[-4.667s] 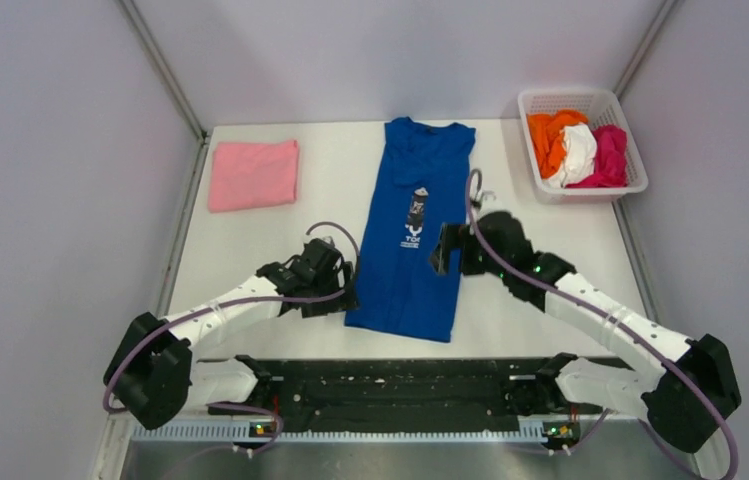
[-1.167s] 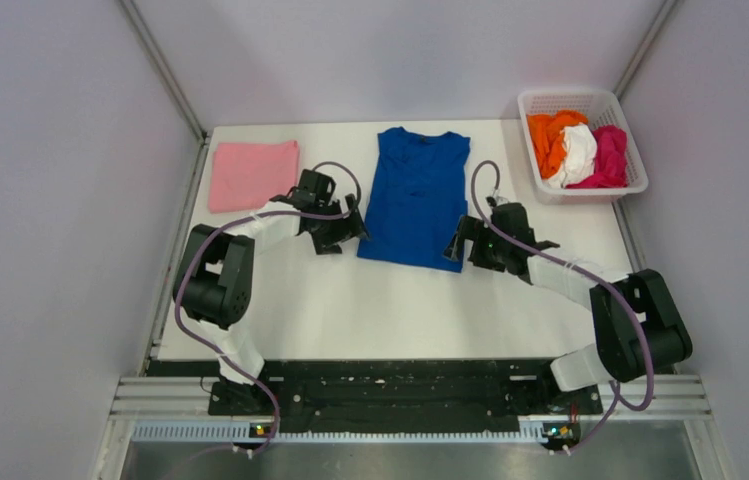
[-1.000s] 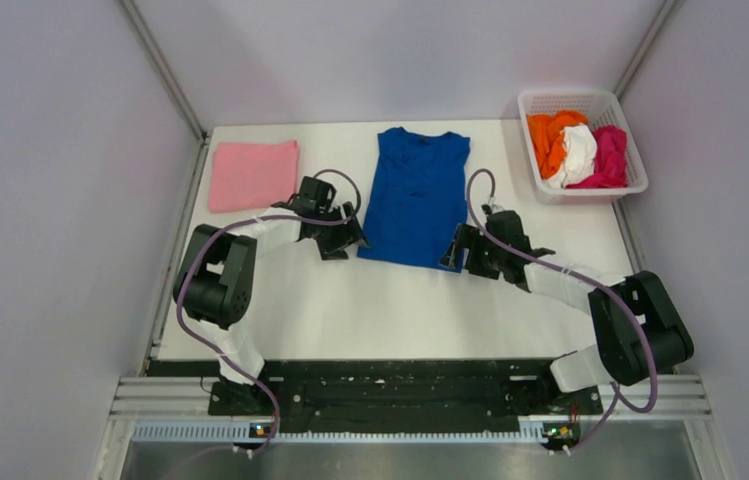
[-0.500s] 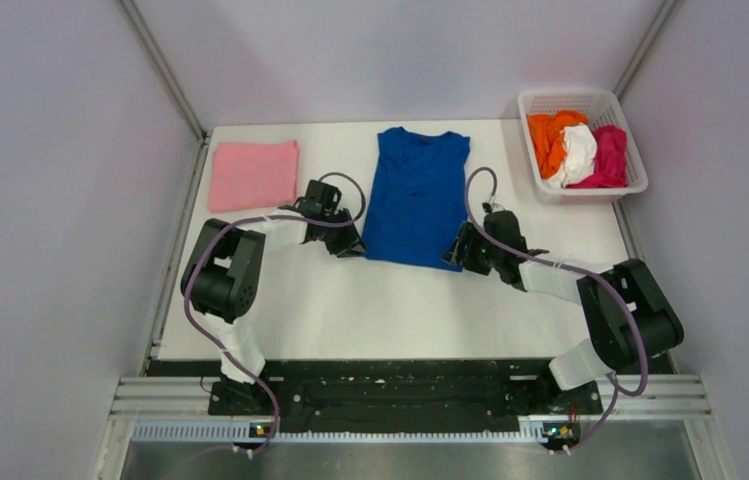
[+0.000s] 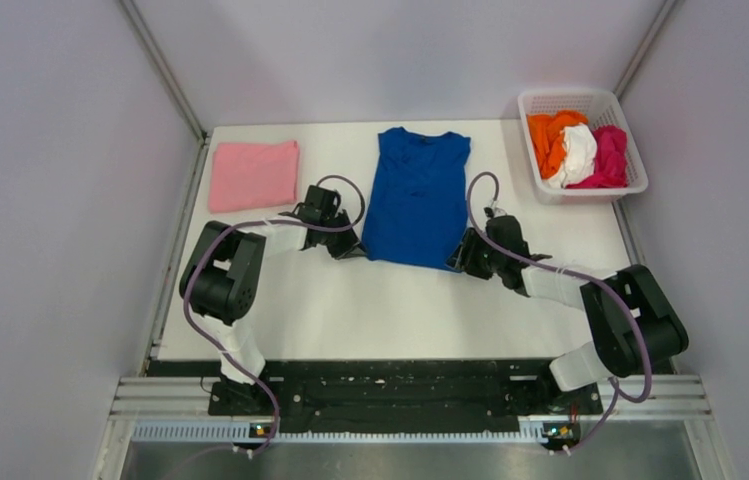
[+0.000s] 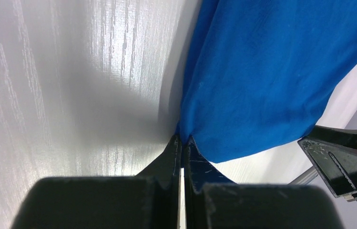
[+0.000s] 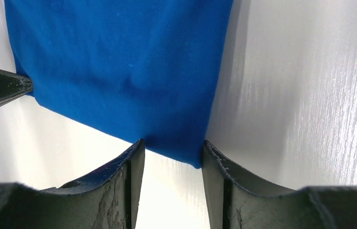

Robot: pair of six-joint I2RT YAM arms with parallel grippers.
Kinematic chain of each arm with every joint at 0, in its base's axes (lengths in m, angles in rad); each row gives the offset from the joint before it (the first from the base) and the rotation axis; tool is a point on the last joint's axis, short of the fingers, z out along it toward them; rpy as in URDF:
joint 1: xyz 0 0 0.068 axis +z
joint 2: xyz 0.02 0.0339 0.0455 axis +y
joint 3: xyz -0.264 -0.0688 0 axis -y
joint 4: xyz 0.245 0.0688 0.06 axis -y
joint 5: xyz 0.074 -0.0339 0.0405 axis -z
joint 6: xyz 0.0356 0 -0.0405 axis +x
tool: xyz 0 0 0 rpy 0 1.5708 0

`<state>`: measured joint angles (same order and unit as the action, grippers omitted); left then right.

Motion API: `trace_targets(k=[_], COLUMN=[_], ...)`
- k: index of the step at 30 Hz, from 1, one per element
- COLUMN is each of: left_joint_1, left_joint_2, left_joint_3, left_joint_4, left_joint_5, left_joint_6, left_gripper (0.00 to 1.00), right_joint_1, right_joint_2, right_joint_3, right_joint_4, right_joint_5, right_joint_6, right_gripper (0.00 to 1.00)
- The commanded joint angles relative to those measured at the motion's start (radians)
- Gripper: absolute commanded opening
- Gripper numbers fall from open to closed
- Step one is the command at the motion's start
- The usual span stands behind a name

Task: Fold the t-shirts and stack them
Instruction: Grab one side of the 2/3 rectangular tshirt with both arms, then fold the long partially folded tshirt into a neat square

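We see the left end effector [image 6: 182, 141] closed on the blue t-shirt [image 6: 271, 71]; the right end effector [image 7: 172, 153] stands open around its corner.

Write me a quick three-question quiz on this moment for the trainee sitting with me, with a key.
1. True or false: the left gripper is shut on a near corner of the blue t-shirt.
2. Multiple choice: the right gripper is A) shut on the shirt, B) open around the shirt's other near corner, C) shut on nothing.
3. Fill in: in the top view, the folded pink t-shirt lies to the blue one's ____.
Key: 1 true; 2 B; 3 left.
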<state>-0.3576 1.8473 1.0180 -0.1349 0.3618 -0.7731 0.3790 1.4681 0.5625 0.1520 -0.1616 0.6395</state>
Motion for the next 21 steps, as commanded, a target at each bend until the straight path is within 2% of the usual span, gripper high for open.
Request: trace_targets(k=[1, 3, 8, 11, 14, 18, 21], left_joint_1=[-0.004, -0.004, -0.005, -0.012, -0.024, -0.052, -0.078], left_joint_2=[0.014, 0.016, -0.013, -0.091, -0.219, -0.462, -0.658], left_joint_3=[-0.052, -0.053, -0.070, -0.134, -0.224, -0.362, -0.394], left_joint_4=[-0.066, -0.059, -0.065, -0.075, -0.118, -0.220, -0.349], left_joint_5=[-0.087, -0.082, -0.086, -0.113, -0.149, -0.209, -0.291], left_joint_6=[0.021, 0.017, 0.015, 0.018, 0.020, 0.007, -0.004], left_gripper=[0.00, 0.00, 0.00, 0.00, 0.00, 0.00, 0.00], right_joint_1=[0.020, 0.022, 0.036, 0.051, 0.079, 0.165, 0.233], right_joint_2=[0.045, 0.069, 0.021, -0.050, -0.130, -0.248, -0.332], right_joint_3=[-0.033, -0.031, -0.034, -0.042, -0.061, -0.066, -0.056], right_joint_4=[-0.045, -0.029, -0.068, -0.148, -0.243, -0.368, -0.464], right_joint_5=[0.010, 0.002, -0.003, -0.025, -0.118, -0.229, -0.306], right_joint_6=[-0.011, -0.006, 0.005, -0.006, -0.015, -0.020, -0.015], right_gripper=[0.45, 0.37, 0.00, 0.00, 0.00, 0.00, 0.00])
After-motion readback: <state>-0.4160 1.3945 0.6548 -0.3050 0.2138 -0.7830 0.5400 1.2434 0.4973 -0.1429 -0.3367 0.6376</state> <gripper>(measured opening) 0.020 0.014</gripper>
